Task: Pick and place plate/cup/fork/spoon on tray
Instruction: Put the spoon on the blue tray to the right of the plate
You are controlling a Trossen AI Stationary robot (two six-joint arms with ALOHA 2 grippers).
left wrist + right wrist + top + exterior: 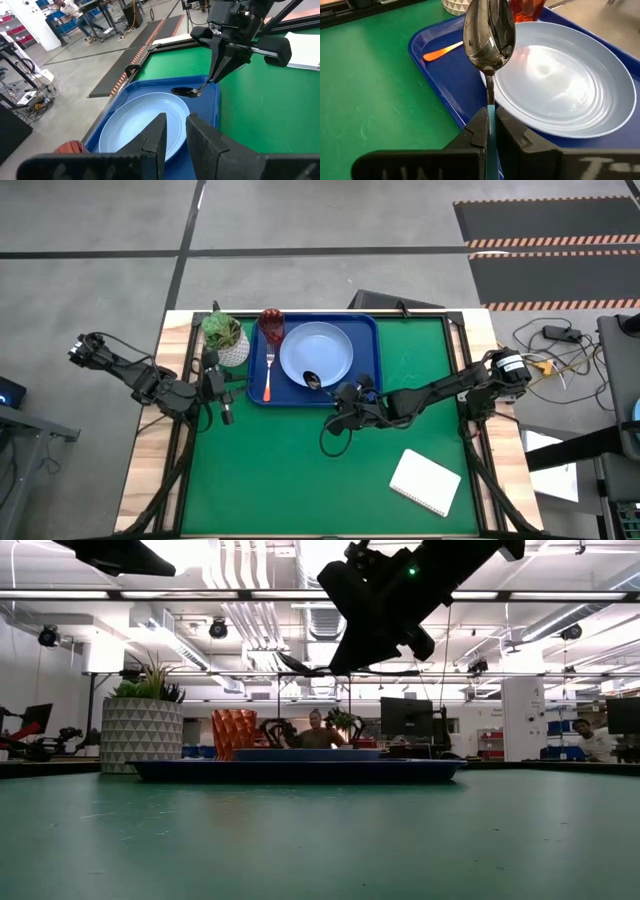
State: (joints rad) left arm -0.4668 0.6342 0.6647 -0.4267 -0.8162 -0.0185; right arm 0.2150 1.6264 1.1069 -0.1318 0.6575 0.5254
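Note:
The dark blue tray [365, 330] lies on the far part of the green mat. On it are the pale blue plate [322, 345], the dark red cup [271, 325] at its far left corner, and the orange-handled fork [268, 377] along its left side. My right gripper [338, 392] is at the tray's near edge, shut on the spoon [489, 35], whose silver bowl [312, 378] reaches over the plate's near rim. My left gripper [228, 385] waits left of the tray with a narrow gap between its fingers, holding nothing. My right gripper pinches the spoon's light blue handle [491, 111] between its two fingers, which lie along it and hide most of it. The fingers slant down from the table's right and near side. The bowl [186, 91] sticks out ahead of the fingertips, lifted over the plate's near rim.
A white pot with a green plant [226, 338] stands just left of the tray, close to my left arm. A white notepad [425, 482] lies on the mat [300, 480] at the near right. People sit in the room beyond the table [315, 730].

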